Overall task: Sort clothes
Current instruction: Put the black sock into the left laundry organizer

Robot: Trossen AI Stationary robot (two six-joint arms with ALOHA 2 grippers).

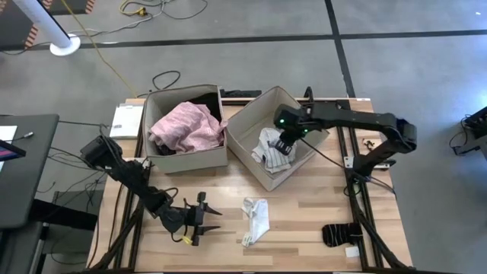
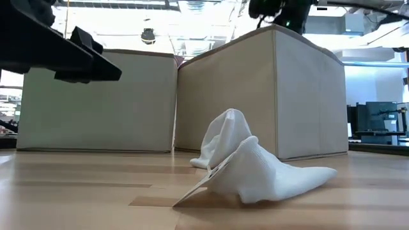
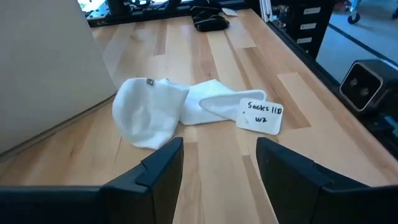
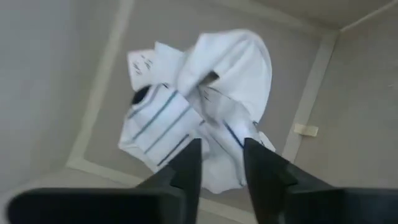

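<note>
White sock [image 1: 256,219] lying loose on the wooden table [image 1: 304,228], with two fabric boxes behind it.

The sock carries a handwritten tag [image 3: 261,116]. The left gripper [image 1: 207,218] hovers just beside it, fingers apart and empty. The right gripper [image 1: 284,144] hangs inside the right beige box [image 1: 245,144], fingers apart above white-grey striped pieces [image 4: 186,106]. The left beige box [image 1: 183,160] holds a pink garment [image 1: 186,128]. Black socks [image 1: 338,234] lie near the table's front right corner.

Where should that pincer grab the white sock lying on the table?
Probably the raised, bunched hump of the white sock, coming straight down from above. That fold stands clear of the wood, and the tagged end is raised too. The open left pincer is nearest.
</note>
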